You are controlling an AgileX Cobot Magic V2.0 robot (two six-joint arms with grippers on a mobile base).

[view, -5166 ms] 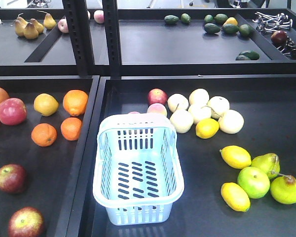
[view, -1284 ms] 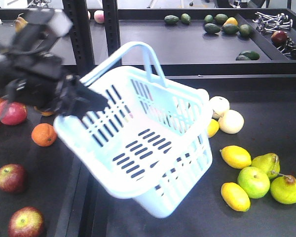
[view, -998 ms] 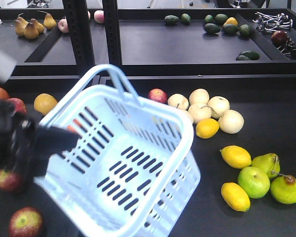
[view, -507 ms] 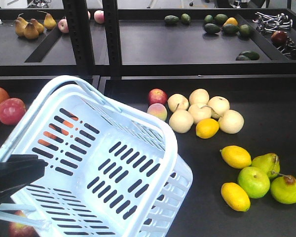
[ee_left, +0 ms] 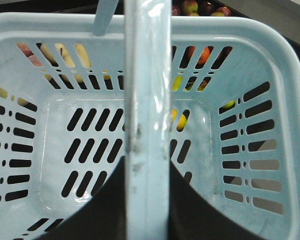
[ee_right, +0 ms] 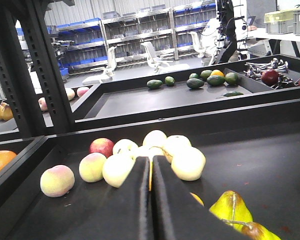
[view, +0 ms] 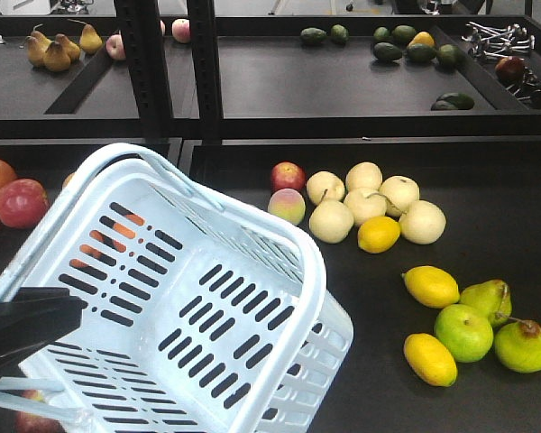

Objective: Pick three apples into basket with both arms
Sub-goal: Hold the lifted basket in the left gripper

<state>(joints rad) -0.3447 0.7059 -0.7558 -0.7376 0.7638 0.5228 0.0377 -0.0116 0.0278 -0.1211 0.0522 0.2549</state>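
A pale blue plastic basket (view: 317, 280) hangs tilted over the front left part of the black fruit tray (view: 487, 180). It straddles the divider between the left and right bays, and its open mouth is tipped up toward the front camera. The basket is empty.

The left claw (view: 45, 320) shows as a black wedge at the front left edge, and it is clamped on the basket's handle (ee_left: 147, 100). In the left wrist view the handle runs straight down the middle, with a dark finger on each side. The hold looks roughly central on the handle, though its ends are out of frame.

The basket looks light and fairly stiff, but its slotted walls would probably flex. The smooth handle could pivot or slide in the grip, so a central hold seems best for keeping it level.

The dark red apples (ee_left: 191, 6) peek just past the basket's far rim in the left wrist view. From the front they are mostly hidden behind the basket. They look firm, round and smooth, so they are likely to roll and are best gripped across the widest part.

The right claw (ee_right: 151, 162) is low over the right bay, with its fingers pressed together and holding nothing. It points toward a cluster of pale round fruit (ee_right: 187, 162) near the back edge.
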